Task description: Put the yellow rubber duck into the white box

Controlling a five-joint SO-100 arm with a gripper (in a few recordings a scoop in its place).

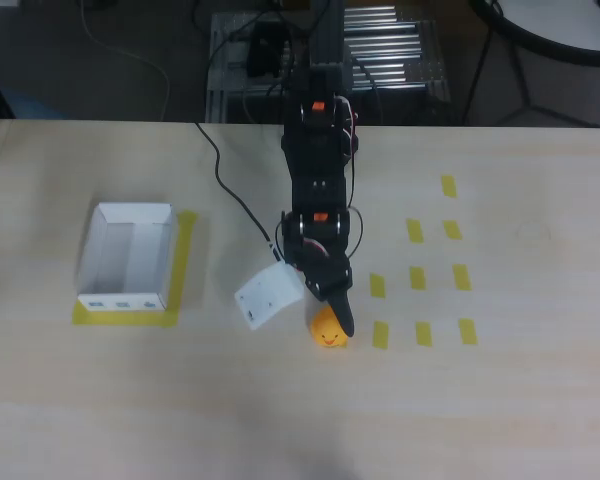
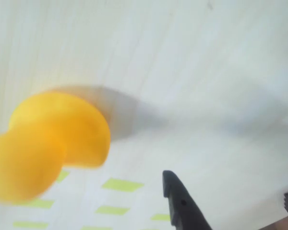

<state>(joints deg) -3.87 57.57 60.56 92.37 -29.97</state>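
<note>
Pale wood-grain table [image 1: 500,400], dark clutter behind it. Black two-finger gripper [image 1: 338,318] is down at the small rounded yellow rubber duck [image 1: 328,331], touching or just beside it; the jaws are spread, not clamped. In the wrist view, duck [image 2: 48,143] sits left of the two visible fingers [image 2: 180,203], off-centre and blurred. Risk: closing now likely clips it and it squirts out or rolls. Open-topped white cardboard box [image 1: 126,256] is well apart on the left, on yellow tape; weak pinch could drop the duck mid-carry.
</note>
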